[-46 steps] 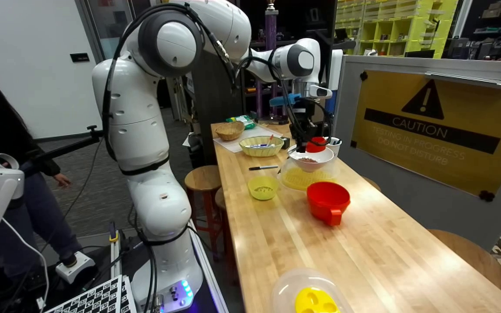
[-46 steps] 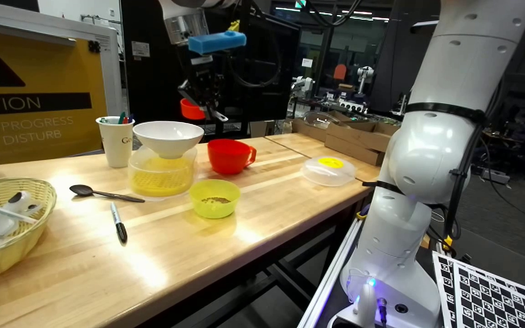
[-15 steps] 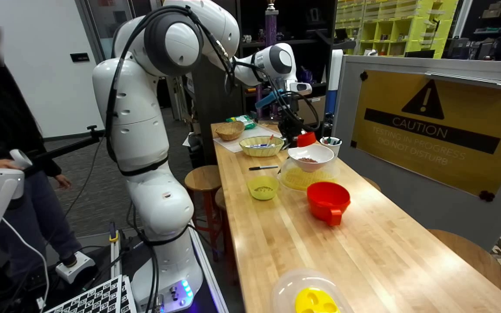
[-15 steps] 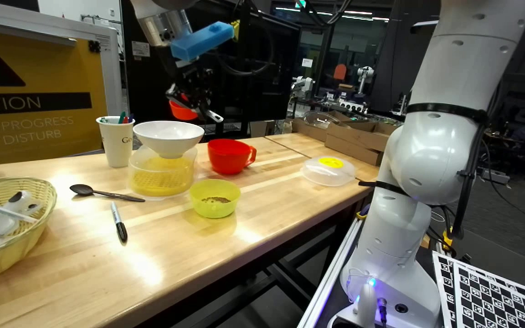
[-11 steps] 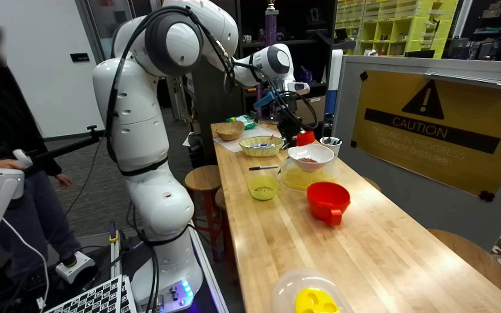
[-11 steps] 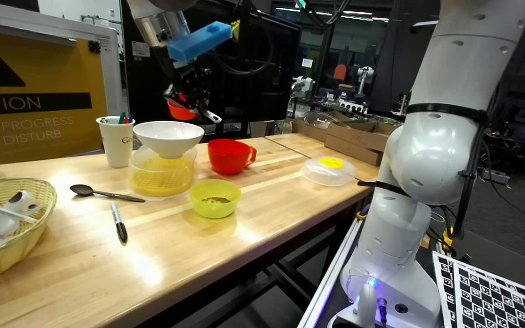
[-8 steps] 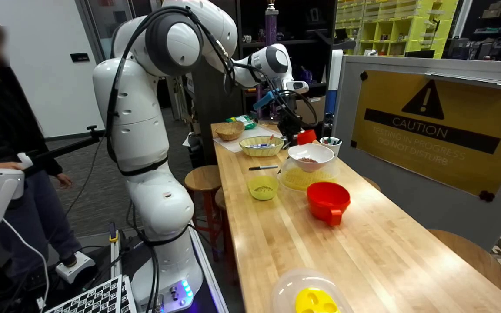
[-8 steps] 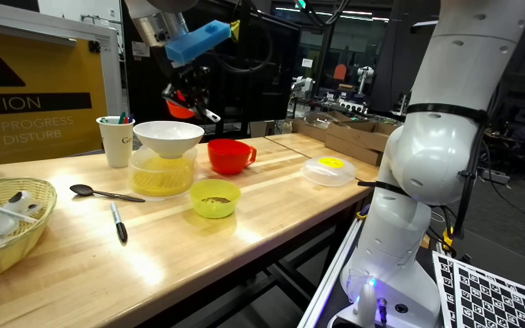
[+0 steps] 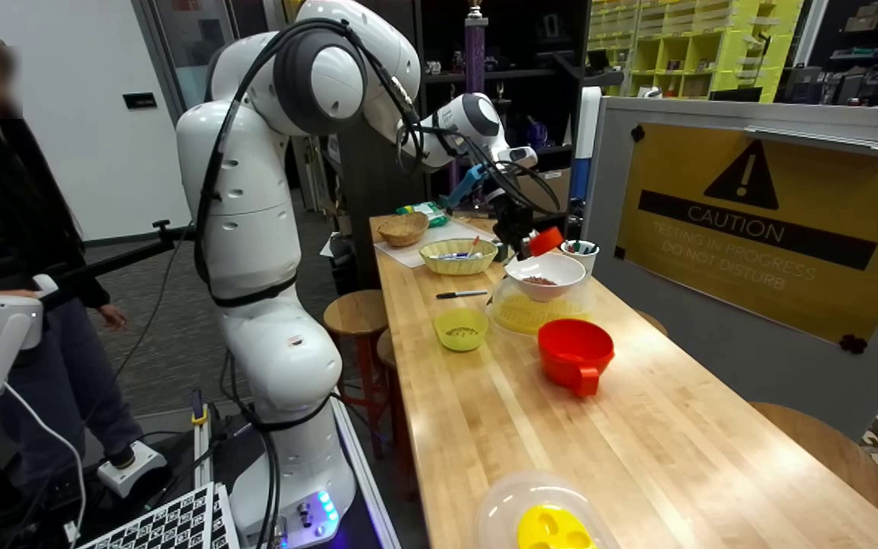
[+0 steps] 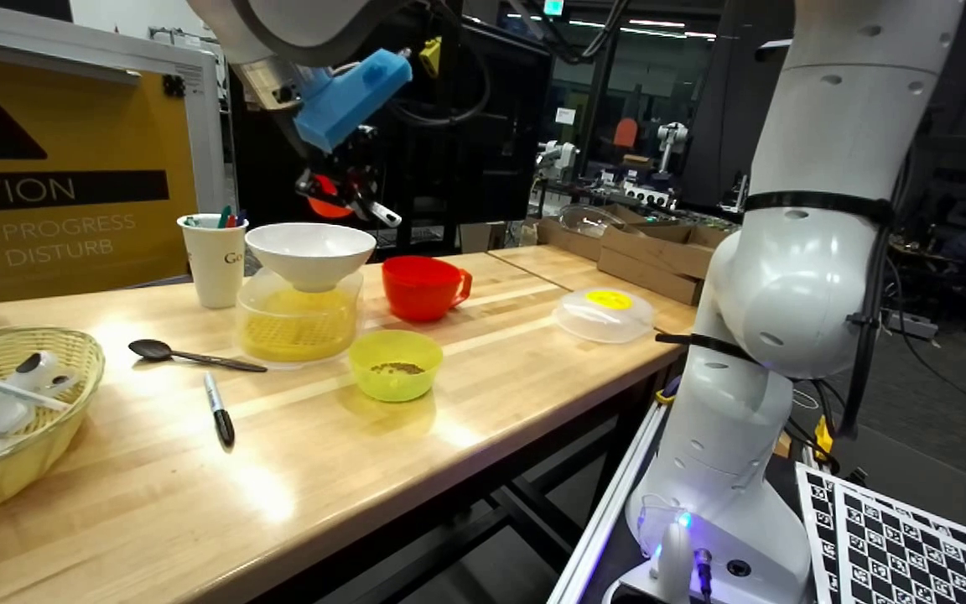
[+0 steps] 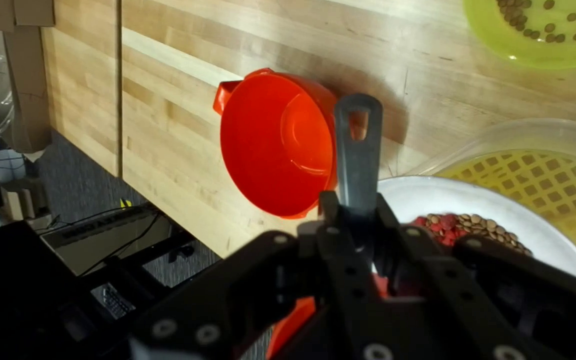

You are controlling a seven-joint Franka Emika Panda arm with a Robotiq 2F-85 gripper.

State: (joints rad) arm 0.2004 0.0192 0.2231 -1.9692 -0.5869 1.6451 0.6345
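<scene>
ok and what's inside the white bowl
Brown pellets, some looking red, lie in the white bowl. They hide what is under them; in the wrist view the gripper also blocks part of the inside.

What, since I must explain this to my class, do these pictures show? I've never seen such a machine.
You see a white jointed robot arm over a light wooden table. Two pictures come from cameras standing apart from it, the third from one on its wrist. Its black gripper is shut on the grey handle of a red round scoop, near a white round bowl. That bowl, holding small brown pieces and some red ones, rests on a clear-and-yellow round container. Also on the table: a red handled bowl, a translucent yellow-green bowl, a black spoon and a white paper cup.
</scene>
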